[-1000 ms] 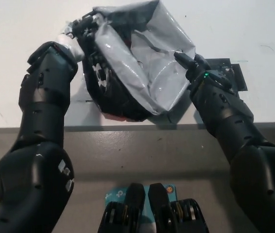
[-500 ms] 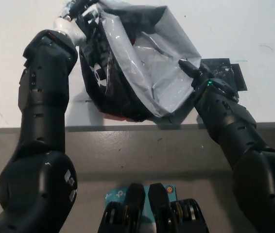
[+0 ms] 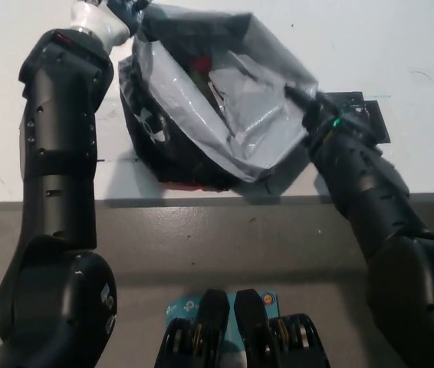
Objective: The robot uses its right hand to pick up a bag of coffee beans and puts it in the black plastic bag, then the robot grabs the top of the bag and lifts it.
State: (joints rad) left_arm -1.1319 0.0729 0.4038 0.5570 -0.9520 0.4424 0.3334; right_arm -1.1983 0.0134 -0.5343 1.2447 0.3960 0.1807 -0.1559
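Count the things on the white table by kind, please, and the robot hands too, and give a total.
Black plastic bag: 1
Red item, partly visible inside the bag: 1
Dark flat object behind the right wrist: 1
Robot hands: 2, left hand at the bag's top edge, right hand at the bag's right edge
Total: 5

Left hand (image 3: 123, 11) at 11 o'clock cut off by top edge, grip on black plastic bag (image 3: 209, 107) rim not clear. Right hand (image 3: 303, 100) at 2 o'clock plainly visible at bag's right rim. Inside bag, only red scrap visible, contents unidentifiable.
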